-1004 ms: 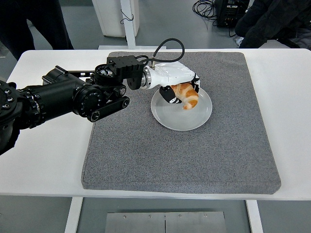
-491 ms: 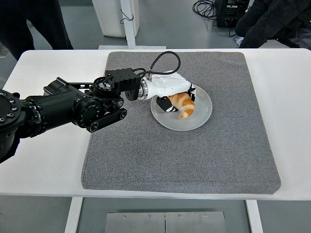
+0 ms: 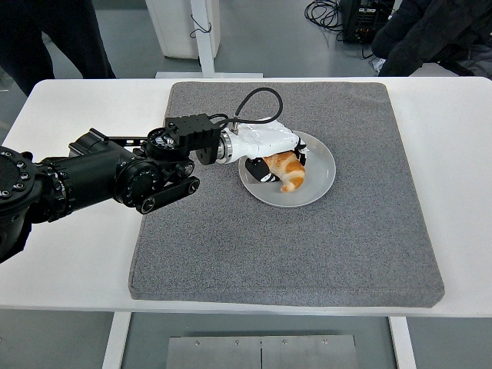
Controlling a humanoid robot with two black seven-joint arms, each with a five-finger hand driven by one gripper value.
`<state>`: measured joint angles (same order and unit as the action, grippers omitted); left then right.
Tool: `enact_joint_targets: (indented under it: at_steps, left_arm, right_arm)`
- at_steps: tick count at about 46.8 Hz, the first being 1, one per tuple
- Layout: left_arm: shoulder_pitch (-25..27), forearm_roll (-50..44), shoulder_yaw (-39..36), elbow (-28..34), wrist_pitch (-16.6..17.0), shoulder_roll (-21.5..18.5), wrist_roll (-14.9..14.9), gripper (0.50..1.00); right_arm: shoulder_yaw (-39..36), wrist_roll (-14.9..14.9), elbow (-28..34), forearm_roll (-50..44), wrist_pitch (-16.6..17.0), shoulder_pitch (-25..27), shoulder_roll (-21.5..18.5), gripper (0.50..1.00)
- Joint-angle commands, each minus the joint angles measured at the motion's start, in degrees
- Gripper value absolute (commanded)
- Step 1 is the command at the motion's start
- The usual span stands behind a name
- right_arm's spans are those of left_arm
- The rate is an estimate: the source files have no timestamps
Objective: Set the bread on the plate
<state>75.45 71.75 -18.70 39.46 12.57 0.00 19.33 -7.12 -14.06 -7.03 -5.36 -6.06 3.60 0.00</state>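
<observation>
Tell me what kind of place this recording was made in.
Probably a robotics lab or test room. A white table carries a grey mat set out as a work area, cables and black equipment lie on the bare floor behind, and people stand by watching.

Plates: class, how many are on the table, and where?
1. The plate lies on the grey mat, right of centre, with the bread on it under the left hand. None seems hidden.
</observation>
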Motion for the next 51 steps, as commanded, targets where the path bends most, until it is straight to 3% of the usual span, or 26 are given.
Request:
enact_joint_targets:
  at_steps: [1,26,27,28,30,32,51]
  left_arm:
    - [-0.1,0.1,0.0,0.0,0.1,0.0,0.0,0.500]
    - [-0.3,-0.6,-0.8,-0.1,0.8,0.0,-0.4,0.500]
    - [-0.3,-0.6,-0.8,0.0,0.8,0.0,-0.5,0.568]
    - [-0.3,-0.8,-0.7,0.0,0.8,0.0,-0.6,0.709]
    - [-0.3,-1.0,-0.7,0.2,0.7,0.0,-0.6,0.785]
    - [-0.3,-1.1,-0.8,0.2,0.6,0.0,-0.6,0.989]
    - [1.3,-1.1,-0.8,0.6,0.2,0.0,-0.1,0.999]
  right_arm:
    - [0.0,0.0,0.0,0.0,0.0,0.0,0.0,1.000]
    - [0.0,0.0,0.0,0.0,0.0,0.0,0.0,1.000]
    - [0.0,0.0,0.0,0.0,0.0,0.0,0.0,1.000]
    - [0.0,0.0,0.0,0.0,0.0,0.0,0.0,1.000]
    - [0.0,0.0,0.0,0.0,0.0,0.0,0.0,1.000]
    - [0.0,0.0,0.0,0.0,0.0,0.0,0.0,1.000]
    - [0.0,0.0,0.0,0.0,0.0,0.0,0.0,1.000]
